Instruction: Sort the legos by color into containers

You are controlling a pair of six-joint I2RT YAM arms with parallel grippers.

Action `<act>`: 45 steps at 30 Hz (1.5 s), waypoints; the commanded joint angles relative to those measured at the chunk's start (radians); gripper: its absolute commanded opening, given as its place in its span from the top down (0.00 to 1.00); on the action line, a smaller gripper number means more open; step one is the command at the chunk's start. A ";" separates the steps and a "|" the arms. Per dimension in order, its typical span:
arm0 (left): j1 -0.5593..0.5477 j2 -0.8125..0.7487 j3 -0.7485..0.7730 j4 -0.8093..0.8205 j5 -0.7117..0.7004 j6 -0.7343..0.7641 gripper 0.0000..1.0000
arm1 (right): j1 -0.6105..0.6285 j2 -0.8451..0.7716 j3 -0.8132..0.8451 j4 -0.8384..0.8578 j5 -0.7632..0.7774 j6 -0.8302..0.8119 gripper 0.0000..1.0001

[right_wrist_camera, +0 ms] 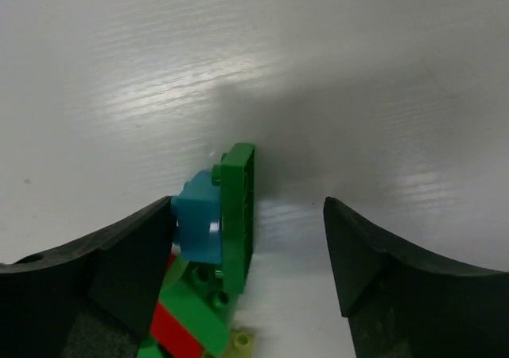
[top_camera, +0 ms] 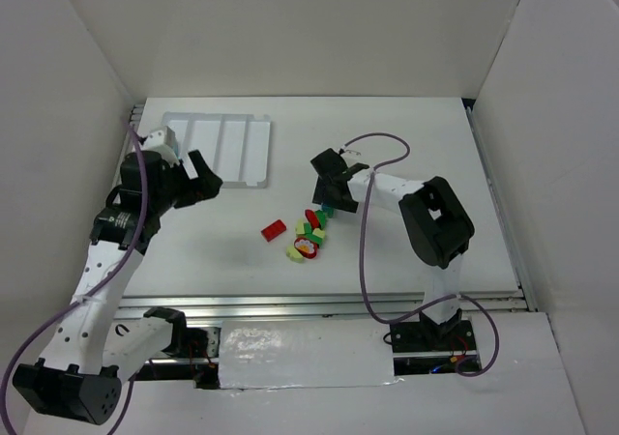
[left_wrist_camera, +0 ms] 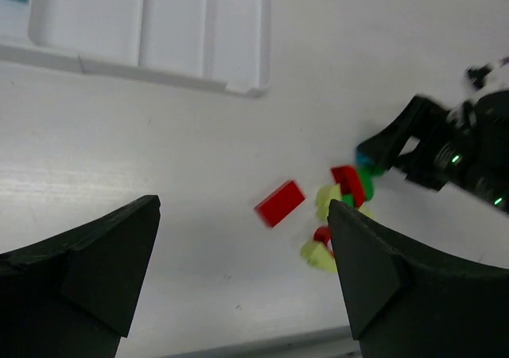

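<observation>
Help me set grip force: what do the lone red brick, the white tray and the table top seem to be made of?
Red brick: looks like hard moulded plastic, smooth, slightly glossy, with crisp edges.
Tray: probably thin plastic, judging by its moulded ridges and raised rim.
Table top: white, with a soft sheen and fine streaks; laminate or painted board, cannot tell.

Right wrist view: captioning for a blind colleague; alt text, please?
The open right gripper straddles a teal-blue brick against an upright green brick on the white table. A red brick and a yellow-green brick show at the bottom edge.
</observation>
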 commanded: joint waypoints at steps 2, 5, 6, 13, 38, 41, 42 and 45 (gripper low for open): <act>-0.004 -0.060 -0.087 -0.026 0.057 0.092 0.00 | -0.018 0.012 0.009 0.020 -0.030 -0.010 0.31; -0.006 -0.072 -0.152 -0.004 0.078 0.093 0.01 | -0.021 0.014 0.001 0.030 -0.038 -0.013 0.44; -0.006 -0.070 -0.164 0.008 0.086 0.093 0.00 | -0.020 0.014 0.002 0.027 -0.035 -0.013 0.48; -0.002 -0.058 -0.206 0.062 0.221 0.052 0.01 | -0.011 -0.087 -0.040 0.025 -0.001 -0.054 1.00; -0.576 0.181 -0.252 0.600 0.373 -0.445 0.06 | 0.354 -1.026 -0.580 0.441 -0.369 -0.513 0.99; -0.601 0.210 -0.241 0.605 0.356 -0.447 0.08 | 0.360 -1.037 -0.582 0.425 -0.388 -0.514 0.98; -0.604 0.216 -0.241 0.609 0.356 -0.447 0.09 | 0.362 -1.048 -0.590 0.424 -0.389 -0.514 0.98; -0.604 0.244 -0.227 0.603 0.344 -0.442 0.10 | 0.365 -1.074 -0.608 0.430 -0.420 -0.531 0.98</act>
